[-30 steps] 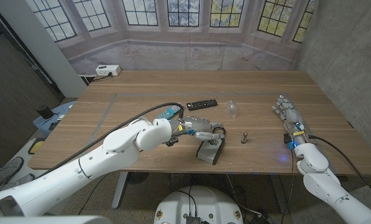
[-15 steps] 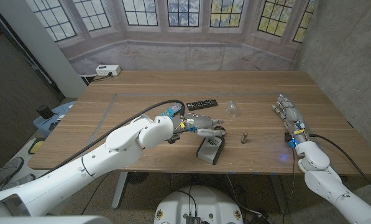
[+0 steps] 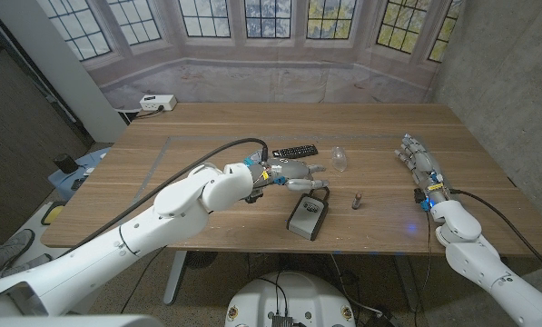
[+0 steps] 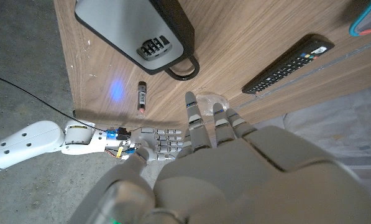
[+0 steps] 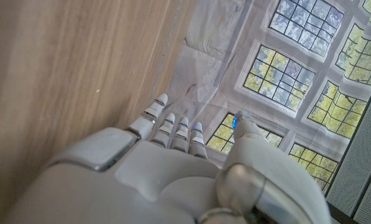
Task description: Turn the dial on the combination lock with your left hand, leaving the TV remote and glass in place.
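The combination lock (image 3: 306, 216), a grey box with a black rim and a shackle, lies near the table's front edge; its dials (image 4: 153, 47) show in the left wrist view. My left hand (image 3: 291, 174) hovers just behind the lock, fingers stretched out and apart, holding nothing. The black TV remote (image 3: 294, 152) lies right behind that hand. The small clear glass (image 3: 340, 159) stands to the remote's right. My right hand (image 3: 419, 163) waits at the table's right side with straight fingers and nothing in it.
A small brown cylinder (image 3: 357, 199) lies just right of the lock. A teal-edged object (image 3: 245, 165) sits beside my left wrist, partly hidden. A white power strip (image 3: 157, 103) rests at the far left corner of the table (image 3: 207, 127).
My left hand has come off the lock's shackle end and drawn back toward the remote. The lock, remote and glass have not moved.
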